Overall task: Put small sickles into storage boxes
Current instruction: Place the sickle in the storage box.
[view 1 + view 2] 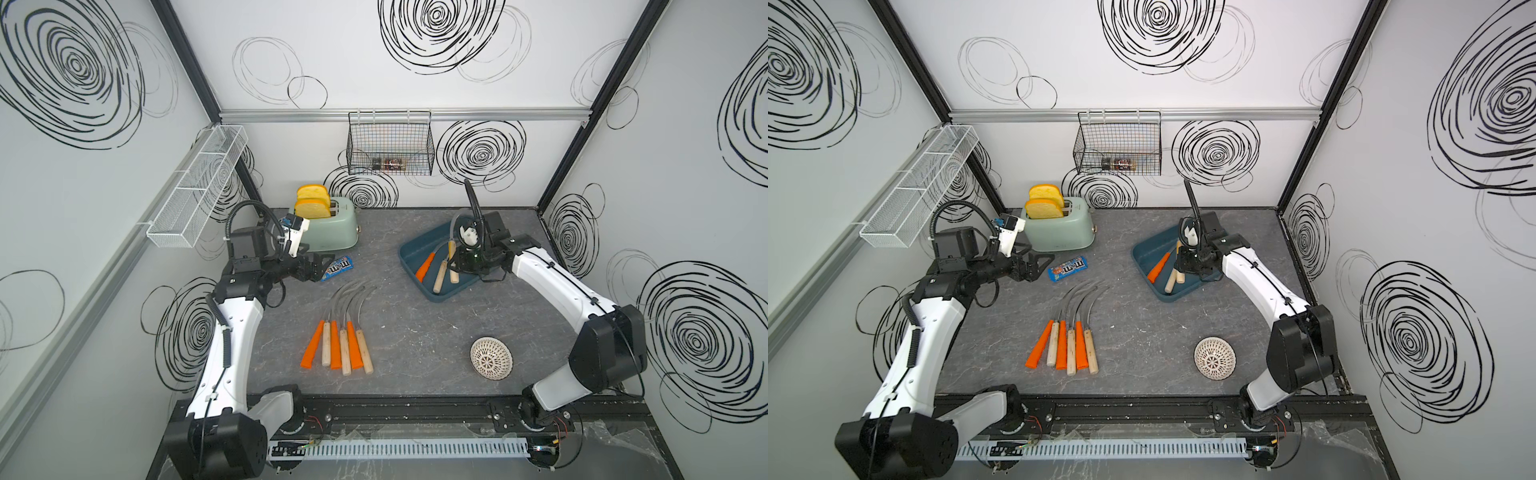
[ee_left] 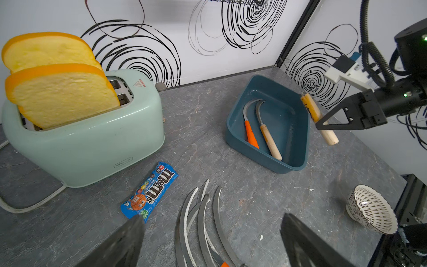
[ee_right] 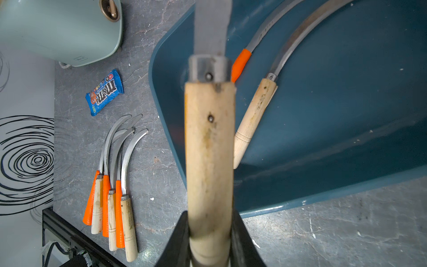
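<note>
Over the grey worktop (image 1: 415, 340), the right fingers (image 3: 175, 242) are clamping a pale-handled sickle (image 3: 209, 150), raised above the middle of the tray (image 2: 284, 108); the left fingers (image 2: 120, 245) are standing apart.

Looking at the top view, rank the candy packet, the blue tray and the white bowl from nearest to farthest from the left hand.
1. Candy packet, just beside the left hand.
2. Blue tray, across the table toward the back right.
3. White bowl, front right, farthest off.
</note>
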`<state>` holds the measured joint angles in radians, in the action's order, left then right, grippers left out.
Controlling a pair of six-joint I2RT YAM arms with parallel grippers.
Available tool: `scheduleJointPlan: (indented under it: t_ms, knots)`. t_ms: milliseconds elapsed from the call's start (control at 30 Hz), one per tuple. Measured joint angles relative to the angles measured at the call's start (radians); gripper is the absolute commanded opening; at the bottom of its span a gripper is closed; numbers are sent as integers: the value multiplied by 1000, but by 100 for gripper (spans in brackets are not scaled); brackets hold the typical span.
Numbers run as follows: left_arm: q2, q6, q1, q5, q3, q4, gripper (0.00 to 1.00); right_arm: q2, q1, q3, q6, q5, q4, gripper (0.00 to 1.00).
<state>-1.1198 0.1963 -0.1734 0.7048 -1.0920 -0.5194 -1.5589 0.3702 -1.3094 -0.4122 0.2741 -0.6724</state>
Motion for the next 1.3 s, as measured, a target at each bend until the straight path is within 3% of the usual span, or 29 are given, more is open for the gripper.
scheduleJointPlan:
  t_ms: [533,1300]
  knots:
    - [86,-6,16,-62,13,-3,96,8,-6,125,-27,37,109,0]
    - [-50,1,0,-20,-29,35,96,-59,-34,-42,-59,52,67,0]
